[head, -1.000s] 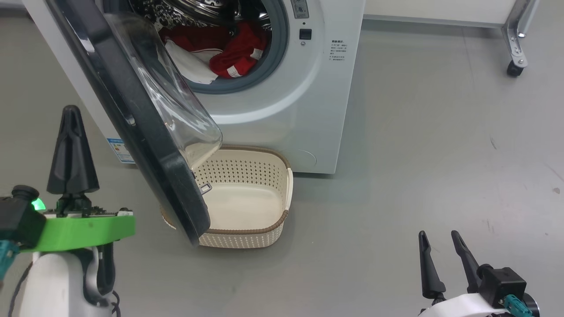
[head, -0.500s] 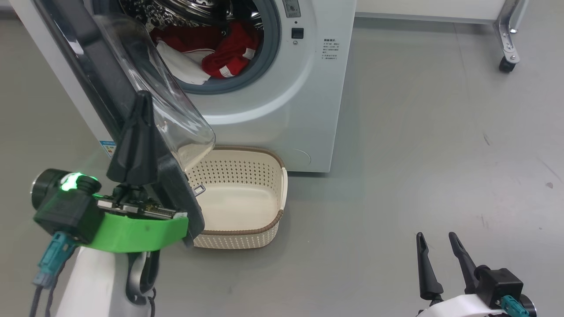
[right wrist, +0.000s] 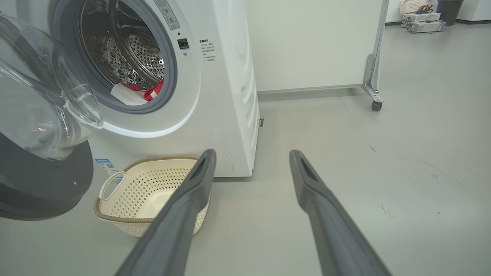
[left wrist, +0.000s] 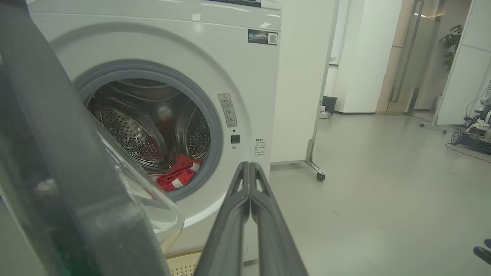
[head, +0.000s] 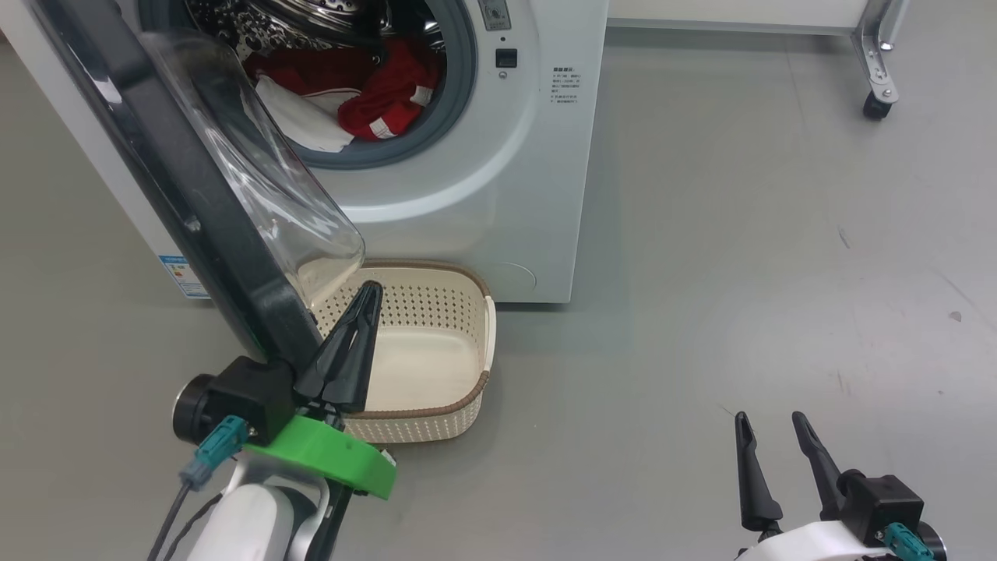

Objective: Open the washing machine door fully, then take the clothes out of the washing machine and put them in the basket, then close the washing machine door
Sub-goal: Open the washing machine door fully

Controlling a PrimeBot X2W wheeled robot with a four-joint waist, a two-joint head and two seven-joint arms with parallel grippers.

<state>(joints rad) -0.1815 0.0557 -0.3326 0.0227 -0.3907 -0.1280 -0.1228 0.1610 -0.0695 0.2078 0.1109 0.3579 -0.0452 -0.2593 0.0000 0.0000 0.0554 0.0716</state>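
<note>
The white washing machine (head: 506, 202) stands at the top with its drum mouth uncovered. Its door (head: 195, 226), black-rimmed with a clear glass bowl, hangs partly open and slants down to the right. Red and white clothes (head: 374, 89) lie inside the drum. The cream basket (head: 475, 312) sits on the floor below the drum, holding nothing. My left gripper (head: 371, 288) is shut, empty, just right of the door's lower edge and over the basket's left side. In the left wrist view the gripper (left wrist: 249, 165) points right of the drum, door rim (left wrist: 57, 161) close on its left. My right gripper (head: 769, 421) is open, low right.
A metal frame leg on a caster (head: 876, 105) stands at the back right, beside a white panel. A blue label (head: 183, 276) is on the machine's lower front. Open grey floor (head: 740, 273) stretches right of the machine. A wheeled device (left wrist: 472, 130) sits far off.
My left arm has swung from left of the door across to its right lower edge, fingers now over the basket. The camera has turned a little, shifting the scene left. The right gripper is still.
</note>
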